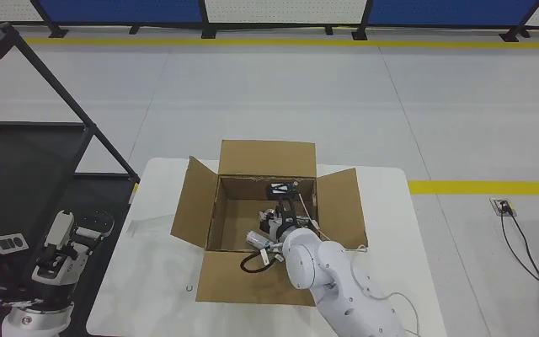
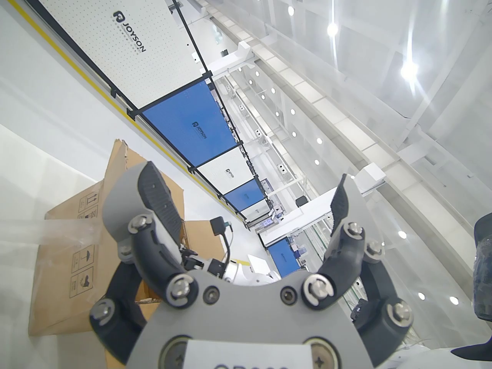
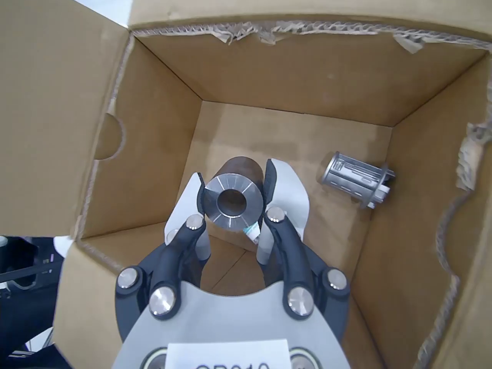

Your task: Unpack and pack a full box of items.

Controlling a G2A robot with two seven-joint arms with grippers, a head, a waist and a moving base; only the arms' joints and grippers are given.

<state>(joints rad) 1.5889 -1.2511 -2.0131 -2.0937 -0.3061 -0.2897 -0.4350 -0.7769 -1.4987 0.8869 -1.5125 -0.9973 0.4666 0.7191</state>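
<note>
Two metal parts are inside the open cardboard box (image 1: 267, 157) in the middle of the white table (image 1: 160, 278). Our right gripper (image 3: 234, 190) hangs into the box from the 5 o'clock side and squeezes a round metal tube (image 3: 240, 168) between its fingers. We see a small ribbed metal can (image 3: 353, 184) lying on its side on the box floor, near the tube but apart. Our left gripper (image 2: 250, 190) sits beside the table, at 8 o'clock from the box, spread wide and holding nothing.
</note>
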